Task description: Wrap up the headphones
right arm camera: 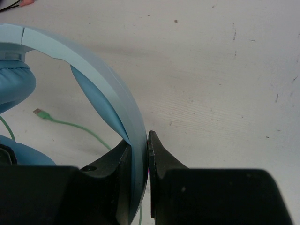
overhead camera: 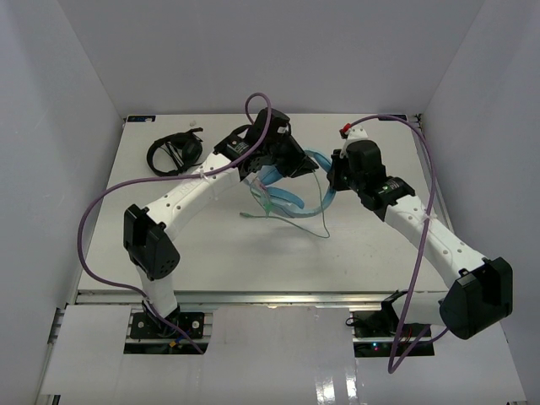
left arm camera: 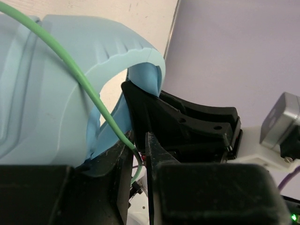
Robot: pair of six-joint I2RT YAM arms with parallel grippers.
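Note:
The light blue headphones (overhead camera: 297, 201) are held above the table middle between both arms. My right gripper (right arm camera: 139, 145) is shut on their headband (right arm camera: 108, 84), which curves up and left to a blue ear cup (right arm camera: 14, 86). My left gripper (left arm camera: 139, 152) is nearly shut on the thin pale green cable (left arm camera: 79, 77), which runs across the pale blue headband (left arm camera: 51, 89) filling that view. The cable's loose end with its plug (right arm camera: 41, 114) lies on the table, and a loop hangs down (overhead camera: 322, 221).
Black headphones (overhead camera: 175, 153) lie at the back left of the white table (overhead camera: 211, 261). White walls enclose the table on three sides. Purple arm cables (overhead camera: 426, 177) arc over both arms.

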